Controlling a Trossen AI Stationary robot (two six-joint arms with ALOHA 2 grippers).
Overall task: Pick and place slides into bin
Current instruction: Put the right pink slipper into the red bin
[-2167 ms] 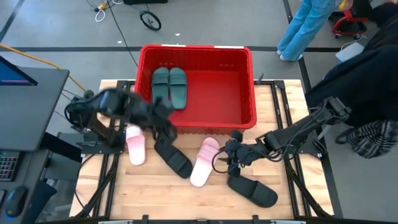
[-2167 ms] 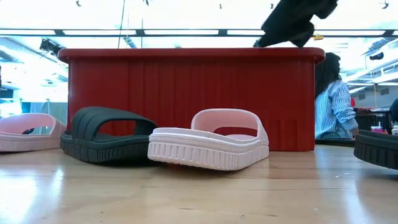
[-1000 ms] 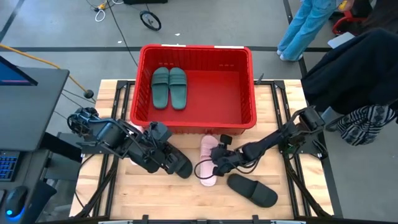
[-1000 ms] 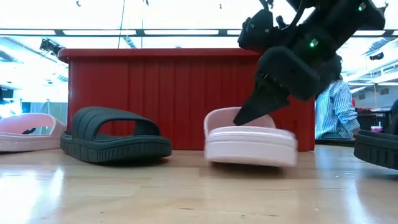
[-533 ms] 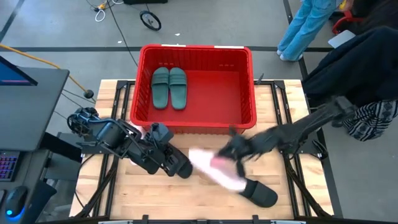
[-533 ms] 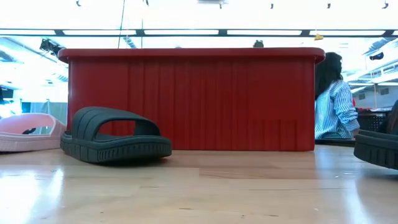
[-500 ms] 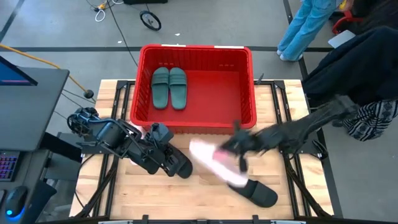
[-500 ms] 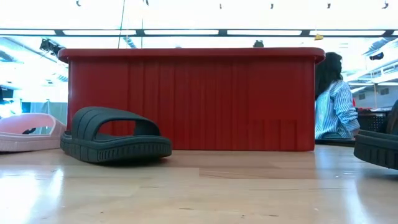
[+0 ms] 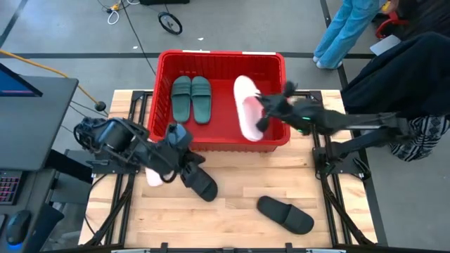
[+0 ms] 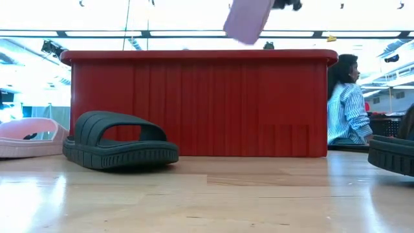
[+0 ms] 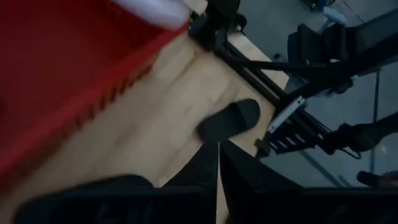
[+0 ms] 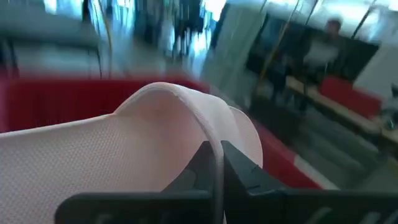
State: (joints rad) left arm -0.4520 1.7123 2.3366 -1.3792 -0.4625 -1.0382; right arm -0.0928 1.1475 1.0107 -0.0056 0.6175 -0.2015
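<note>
Our right hand [image 9: 264, 111] is clamped on a pink slide [image 9: 246, 109] up over the red bin [image 9: 278, 133], and our left hand [image 9: 190, 171] is empty, raised above a black slide [image 9: 204, 187] on the tabletop [image 9: 232, 225].

Robotics lab or workshop: wooden bench [image 9: 232, 204] on metal frame, concrete floor [image 9: 63, 35], trailing cables [image 9: 137, 39], ceiling strip lights [image 10: 187, 33].
</note>
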